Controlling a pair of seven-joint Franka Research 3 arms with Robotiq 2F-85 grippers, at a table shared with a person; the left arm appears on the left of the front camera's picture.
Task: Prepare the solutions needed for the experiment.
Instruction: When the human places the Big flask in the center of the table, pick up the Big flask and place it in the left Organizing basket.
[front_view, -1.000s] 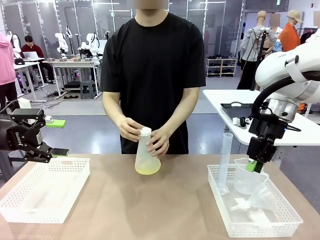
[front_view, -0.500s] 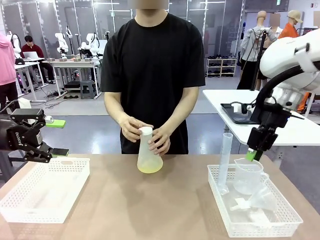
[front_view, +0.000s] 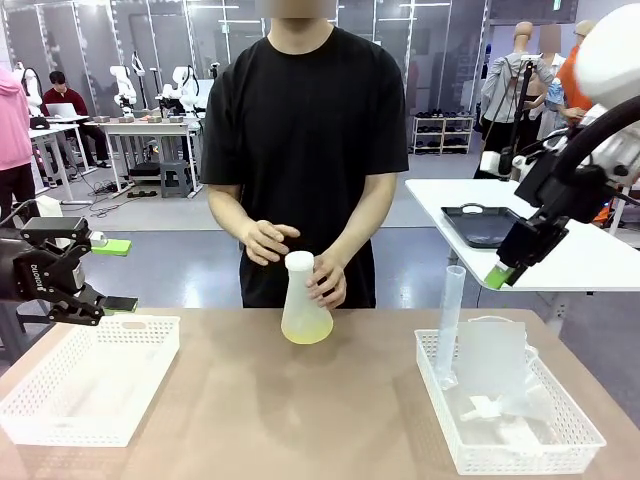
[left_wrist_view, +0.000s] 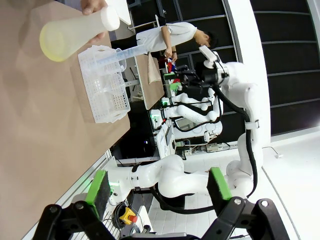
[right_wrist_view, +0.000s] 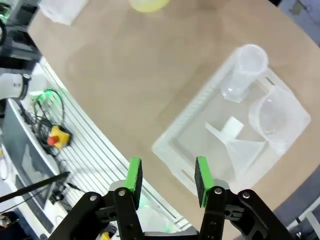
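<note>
In the bottom of the flask I see the pale yellow solutions, a person's hand touching the flask. Left of it my left gripper gapes wide, empty; right of it, the right gripper stands parted, empty

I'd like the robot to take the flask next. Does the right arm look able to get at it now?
Probably not cleanly: the person's hand is on the flask mid-table, and the right gripper hangs open, high over the basket.
</note>
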